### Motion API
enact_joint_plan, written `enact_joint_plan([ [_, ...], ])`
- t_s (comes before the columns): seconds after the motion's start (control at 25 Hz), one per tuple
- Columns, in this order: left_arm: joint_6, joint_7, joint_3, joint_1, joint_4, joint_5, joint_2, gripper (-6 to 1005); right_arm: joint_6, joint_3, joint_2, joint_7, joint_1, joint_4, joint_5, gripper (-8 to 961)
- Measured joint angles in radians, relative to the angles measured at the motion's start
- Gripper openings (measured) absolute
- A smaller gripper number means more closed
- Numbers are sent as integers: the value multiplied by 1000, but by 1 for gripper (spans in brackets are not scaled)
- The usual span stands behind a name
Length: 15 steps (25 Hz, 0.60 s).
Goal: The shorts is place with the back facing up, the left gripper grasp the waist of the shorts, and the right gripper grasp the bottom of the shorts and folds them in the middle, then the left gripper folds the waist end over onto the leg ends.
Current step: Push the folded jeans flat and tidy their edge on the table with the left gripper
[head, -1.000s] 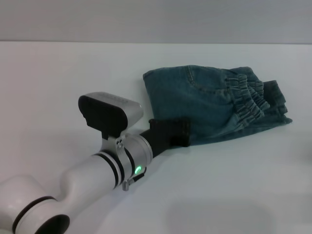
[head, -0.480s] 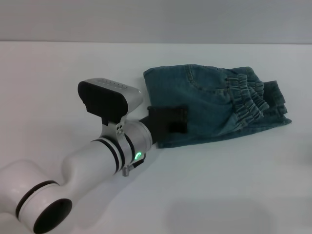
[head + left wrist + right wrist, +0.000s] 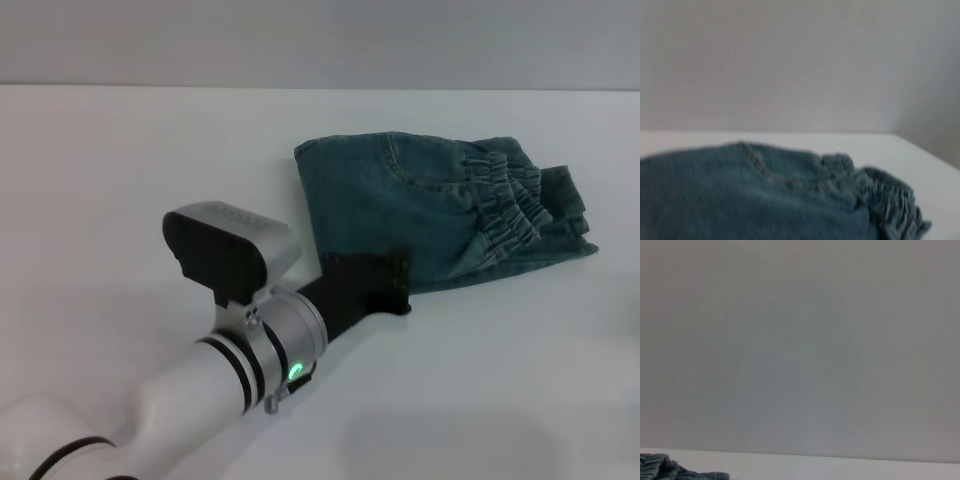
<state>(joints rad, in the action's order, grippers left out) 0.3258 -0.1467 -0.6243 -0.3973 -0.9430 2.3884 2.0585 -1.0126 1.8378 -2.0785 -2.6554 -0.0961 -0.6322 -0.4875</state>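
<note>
The shorts (image 3: 420, 200) lie folded into a compact blue denim bundle at the middle right of the white table (image 3: 120, 160). Their gathered elastic waistband (image 3: 510, 200) rests on top at the bundle's right end. My left gripper (image 3: 385, 285), black on a silver-white arm with a green light, hovers at the near front edge of the bundle, overlapping its hem. The left wrist view shows the shorts (image 3: 765, 200) close up, with the waistband (image 3: 890, 200) at one end. A scrap of the shorts (image 3: 660, 470) appears in the right wrist view. The right gripper is out of view.
A grey wall (image 3: 320, 40) runs behind the table's far edge. White tabletop surrounds the bundle to the left and in front.
My left gripper has drawn back from over the bundle's left front part toward the near edge and shifted right. The shorts have stayed folded and still.
</note>
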Motion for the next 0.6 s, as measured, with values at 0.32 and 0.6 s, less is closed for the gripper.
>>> enact_joint_plan([
  [0.32, -87, -56, -11, -59, 46, 3, 4, 28, -2, -7, -2, 0, -3, -3, 1, 0],
  [0.6, -86, -61, -26, -125, 130, 0, 9, 31, -26, -8, -6, 0, -14, 1, 4, 0],
])
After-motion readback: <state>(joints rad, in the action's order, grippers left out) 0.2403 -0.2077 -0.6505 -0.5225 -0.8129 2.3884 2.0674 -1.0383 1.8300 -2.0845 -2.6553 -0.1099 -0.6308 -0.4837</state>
